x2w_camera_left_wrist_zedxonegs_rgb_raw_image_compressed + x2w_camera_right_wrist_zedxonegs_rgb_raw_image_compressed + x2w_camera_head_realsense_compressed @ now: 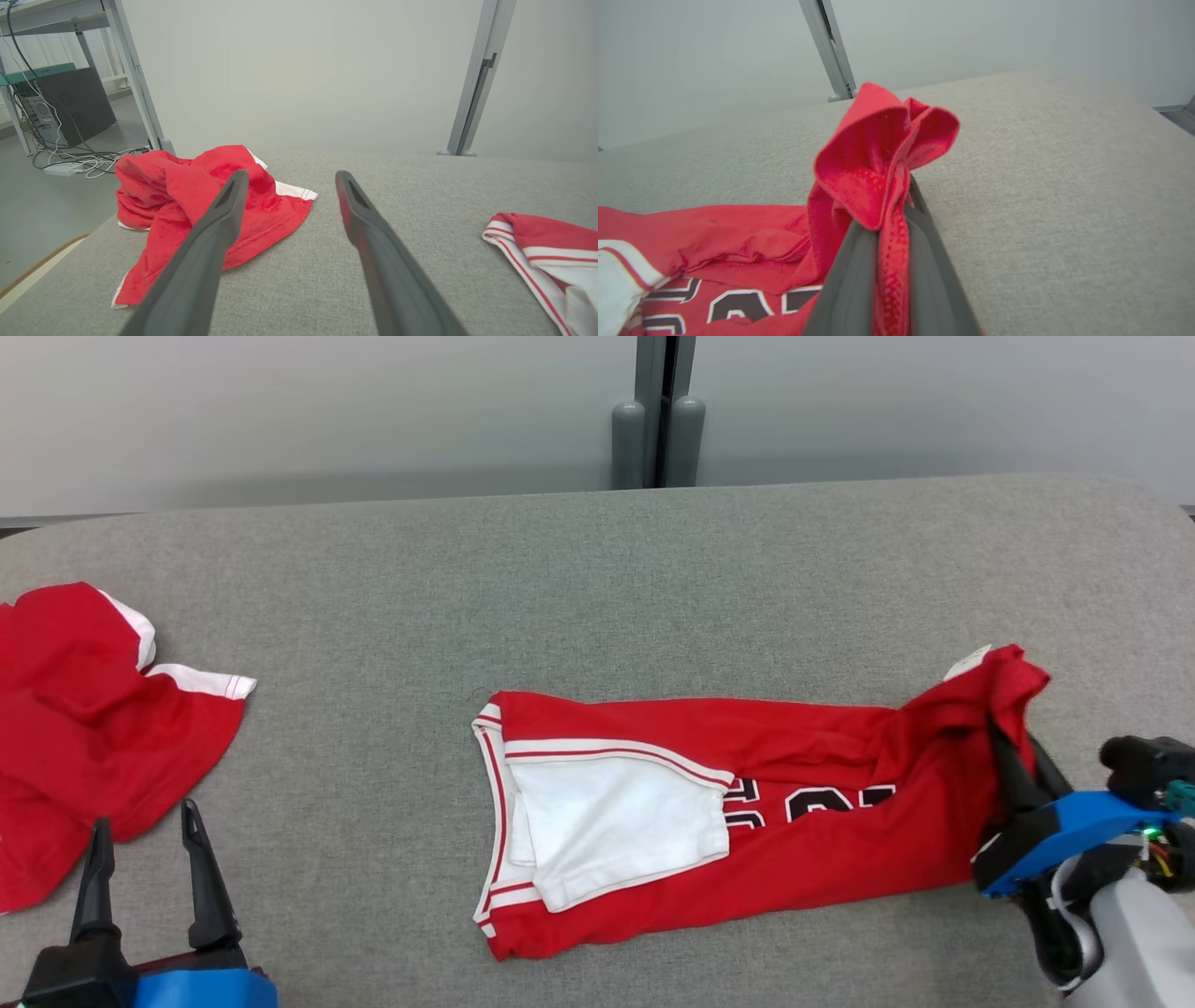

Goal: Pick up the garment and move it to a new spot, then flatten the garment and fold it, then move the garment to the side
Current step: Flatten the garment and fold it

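Pinching the right end of the red jersey [840, 840], the right claw [1004, 739] sits at the near right of the grey table [653, 579]. Its two dark fingers [852, 280] are pressed together on a fold of fabric that bunches up above their tips, clear of the surface. At the near left, the left claw [145, 814] hangs with its fingers spread wide and nothing between them, tips pointing away from the robot, close to a crumpled red garment [84, 737].

The jersey lies a little further out, across the middle and right of the table, with its long axis running left to right in the head view. Its white-and-red striped edge [487, 821] points to the robot's left and lies flat. A white panel [616, 831] shows in that half, and black, white-edged lettering [822, 803] runs along the middle. Toward the right the cloth wrinkles and rises to the pinched end. The crumpled red garment, trimmed in white, lies in a heap at the table's left end, well apart from the jersey.

Beyond the table's far edge stands a pale wall with a grey post [658, 429]. Past the left end, a computer tower [74, 105] and cables [84, 161] sit on the floor.
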`<state>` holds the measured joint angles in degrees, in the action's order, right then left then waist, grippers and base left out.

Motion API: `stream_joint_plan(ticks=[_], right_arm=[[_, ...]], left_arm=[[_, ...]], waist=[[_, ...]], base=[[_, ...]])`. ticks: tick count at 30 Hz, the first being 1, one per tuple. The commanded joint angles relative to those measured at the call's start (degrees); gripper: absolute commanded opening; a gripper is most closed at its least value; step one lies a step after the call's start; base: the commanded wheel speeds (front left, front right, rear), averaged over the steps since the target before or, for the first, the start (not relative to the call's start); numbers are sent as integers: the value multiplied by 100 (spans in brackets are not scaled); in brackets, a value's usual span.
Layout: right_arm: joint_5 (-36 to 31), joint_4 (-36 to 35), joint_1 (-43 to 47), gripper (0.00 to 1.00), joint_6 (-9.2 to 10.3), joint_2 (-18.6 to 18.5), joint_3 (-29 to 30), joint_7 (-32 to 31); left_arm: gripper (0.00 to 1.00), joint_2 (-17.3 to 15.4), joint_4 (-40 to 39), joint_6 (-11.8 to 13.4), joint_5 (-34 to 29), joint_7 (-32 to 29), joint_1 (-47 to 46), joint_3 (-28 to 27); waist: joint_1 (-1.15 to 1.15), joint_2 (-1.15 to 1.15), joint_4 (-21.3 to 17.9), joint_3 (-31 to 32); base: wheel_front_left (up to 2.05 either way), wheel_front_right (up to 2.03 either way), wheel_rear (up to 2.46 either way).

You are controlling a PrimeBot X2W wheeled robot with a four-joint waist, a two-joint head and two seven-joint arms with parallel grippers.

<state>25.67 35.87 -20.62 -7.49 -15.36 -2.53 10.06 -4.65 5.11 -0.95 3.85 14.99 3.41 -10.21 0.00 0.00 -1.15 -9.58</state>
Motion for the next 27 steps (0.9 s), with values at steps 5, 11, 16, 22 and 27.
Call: stream_joint_plan(ticks=[5, 11, 16, 22, 27], right_arm=[[-87, -847, 283, 0, -1, 372, -527, -308], [-203, -1508, 325, 0, -1, 748, -1230, -694], [-233, -1601, 105, 0, -1, 989, -1722, -834], [-164, -1398, -292, 0, -1, 1187, -2423, -842], [78, -1094, -656, 0, -1, 1248, -2828, -702]], left_arm=[[100, 52, 59, -48, -39, 26, 53, -28], [100, 96, 97, -63, -63, 26, -9, 25], [100, 117, 151, -97, -77, 26, -135, 74], [100, 135, 256, -161, -67, 26, -218, 77], [100, 153, 297, -159, -49, 26, -308, 138]], waist=[[0, 0, -11, 36], [0, 0, 16, 27], [0, 0, 123, -9], [0, 0, 266, -62], [0, 0, 432, -137]], base=[[0, 0, 0], [0, 0, 0], [0, 0, 0], [0, 0, 0], [0, 0, 0]])
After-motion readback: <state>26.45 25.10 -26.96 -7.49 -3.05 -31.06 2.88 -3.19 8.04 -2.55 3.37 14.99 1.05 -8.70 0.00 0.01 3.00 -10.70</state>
